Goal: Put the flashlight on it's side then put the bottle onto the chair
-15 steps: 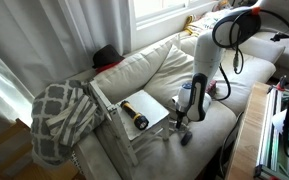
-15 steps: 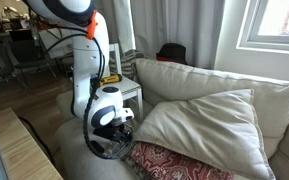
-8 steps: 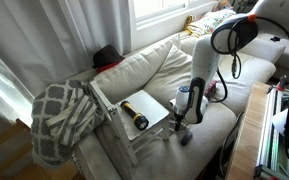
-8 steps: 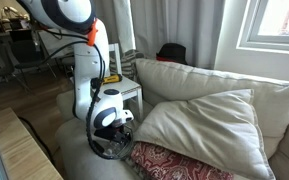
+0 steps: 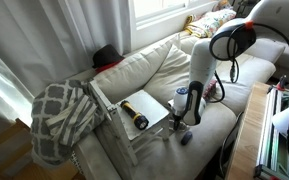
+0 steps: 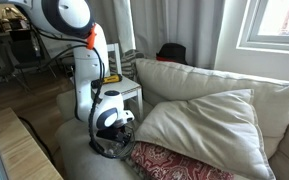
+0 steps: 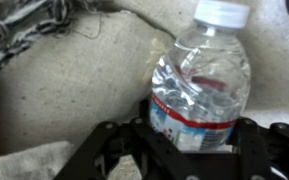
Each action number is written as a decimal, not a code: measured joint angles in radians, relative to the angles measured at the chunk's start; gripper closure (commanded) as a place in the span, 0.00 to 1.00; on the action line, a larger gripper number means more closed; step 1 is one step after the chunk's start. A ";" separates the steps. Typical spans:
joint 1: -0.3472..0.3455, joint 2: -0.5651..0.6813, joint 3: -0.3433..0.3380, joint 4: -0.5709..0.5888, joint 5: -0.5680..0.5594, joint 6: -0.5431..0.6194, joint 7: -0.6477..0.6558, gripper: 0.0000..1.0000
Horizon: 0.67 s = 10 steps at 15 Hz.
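Note:
The bottle, clear plastic with a white cap and a red-edged label, lies on its side on the sofa cushion. It fills the middle of the wrist view. My gripper is around its lower half, a black finger pressed against each side. In an exterior view the gripper sits low on the sofa seat, just beside the chair. The flashlight, yellow with a black head, lies on its side on the white seat. From the opposite side the flashlight shows on the chair behind my gripper.
A small blue-grey oblong object lies on the sofa cushion just in front of the gripper. A grey patterned blanket hangs beside the chair. A large cream pillow and a red patterned cushion lie close by. A wooden surface borders the sofa.
The arm's upper links have shifted slightly toward the sofa back. The gripper has stayed low at the bottle and the flashlight has not moved.

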 measured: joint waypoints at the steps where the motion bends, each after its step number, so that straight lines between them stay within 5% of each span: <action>1: 0.008 -0.006 -0.008 -0.001 0.000 -0.008 0.001 0.69; 10: 0.149 -0.275 -0.149 -0.211 -0.022 -0.288 0.016 0.76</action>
